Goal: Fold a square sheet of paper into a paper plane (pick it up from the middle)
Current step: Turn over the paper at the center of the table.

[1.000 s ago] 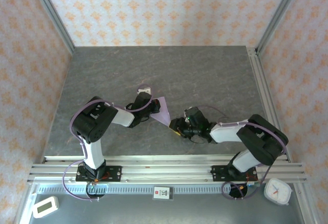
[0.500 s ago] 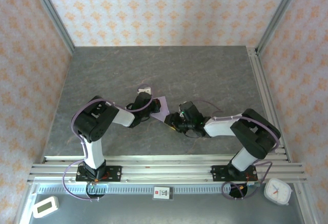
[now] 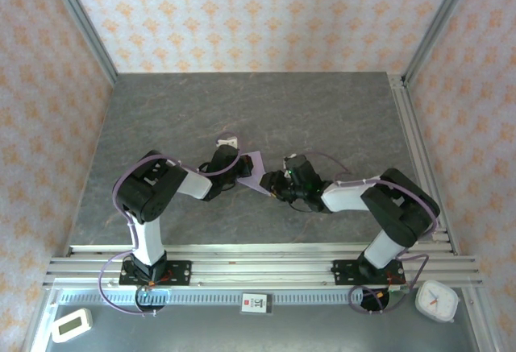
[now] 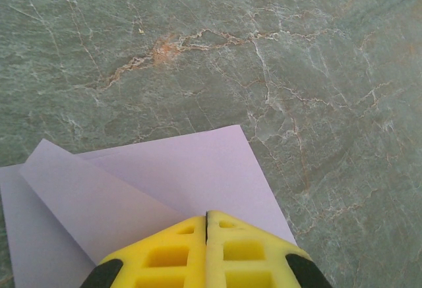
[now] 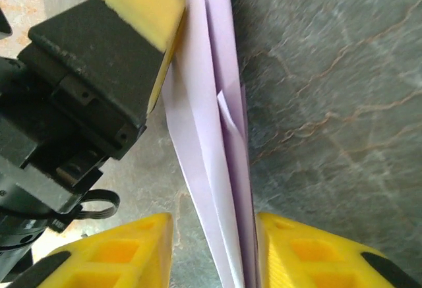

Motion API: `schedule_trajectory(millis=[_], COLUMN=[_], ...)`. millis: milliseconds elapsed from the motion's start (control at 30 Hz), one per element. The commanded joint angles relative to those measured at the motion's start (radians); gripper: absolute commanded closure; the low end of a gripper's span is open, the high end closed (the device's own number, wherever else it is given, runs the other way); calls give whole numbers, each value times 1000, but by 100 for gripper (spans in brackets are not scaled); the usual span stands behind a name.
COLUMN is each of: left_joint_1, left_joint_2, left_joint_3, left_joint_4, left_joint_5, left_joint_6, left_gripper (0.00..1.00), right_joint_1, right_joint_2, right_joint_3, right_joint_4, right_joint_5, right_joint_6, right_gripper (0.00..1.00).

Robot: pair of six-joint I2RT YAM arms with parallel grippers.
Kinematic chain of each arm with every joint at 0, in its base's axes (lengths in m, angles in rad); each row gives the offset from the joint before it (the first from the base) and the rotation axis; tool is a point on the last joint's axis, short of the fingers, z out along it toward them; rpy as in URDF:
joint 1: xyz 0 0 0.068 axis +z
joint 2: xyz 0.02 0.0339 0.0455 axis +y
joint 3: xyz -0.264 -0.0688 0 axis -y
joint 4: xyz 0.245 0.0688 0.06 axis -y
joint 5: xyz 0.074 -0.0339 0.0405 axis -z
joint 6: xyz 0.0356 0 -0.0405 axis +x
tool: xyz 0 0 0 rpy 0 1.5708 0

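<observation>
The square sheet of paper (image 3: 256, 167) is pale lilac and partly folded, lying at the table's middle between both arms. In the left wrist view the sheet (image 4: 191, 169) shows one flap raised on the left. My left gripper (image 4: 206, 214) is shut, its yellow tips together and pressed down on the sheet; from above it (image 3: 239, 172) sits at the sheet's left edge. My right gripper (image 5: 212, 225) is open and straddles the folded layers (image 5: 211, 123), the right finger (image 5: 290, 242) close against them. From above it (image 3: 275, 184) is at the sheet's right corner.
Aluminium rails (image 3: 258, 262) run along the near edge, with a white clock (image 3: 436, 300) at the bottom right and a small white timer (image 3: 71, 325) at the bottom left. Metal frame posts (image 3: 81, 22) and wallpapered walls bound the grey stone-patterned table (image 3: 322, 118).
My right gripper has moved left and away from the rails onto the sheet's right corner, and its jaws have narrowed. The left gripper has stayed shut on the sheet.
</observation>
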Motion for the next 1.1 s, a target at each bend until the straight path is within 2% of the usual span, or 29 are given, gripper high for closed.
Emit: schedule_trajectory(millis=[0, 67, 233, 300, 367, 400, 500, 567, 633, 767, 933, 1067], left_joint_1=[8, 8, 8, 8, 8, 8, 19, 45, 76, 136, 148, 150], left_joint_2=[63, 58, 48, 46, 40, 40, -57, -141, -229, -405, -563, -675], left_joint_3=[-26, -20, -17, -16, -12, -8, 0, -7, -30, -104, -167, -220], left_joint_4=[-108, -112, -119, -118, -123, -125, -143, -156, -155, -159, -237, -307], left_joint_5=[7, 6, 3, 8, 16, 22, 36, 44, 46, 52, 58, 29], left_joint_6=[4, 4, 5, 6, 3, 1, -7, -30, -57, -119, -148, -158], left_gripper=[100, 100, 100, 100, 100, 100, 100, 100, 90, 65, 40, 29], right_joint_1=[-15, -19, -18, -19, -23, -28, -53, -73, -82, -82, -62, 11], right_joint_2=[28, 42, 74, 79, 73, 61, -10, -102, -196, -295, -260, -147], right_joint_3=[-14, -14, -25, -31, -39, -42, -33, -2, 64, 284, 512, 604], right_joint_4=[79, 119, 193, 209, 224, 227, 164, 20, -180, -660, -1061, -1263], right_joint_5=[-3, -31, -73, -75, -73, -76, -70, -24, 69, 360, 839, 1173], right_joint_6=[3, 16, 45, 50, 54, 54, 22, -46, -145, -400, -586, -599], right_gripper=[71, 76, 78, 85, 100, 100, 100, 100, 100, 100, 100, 100])
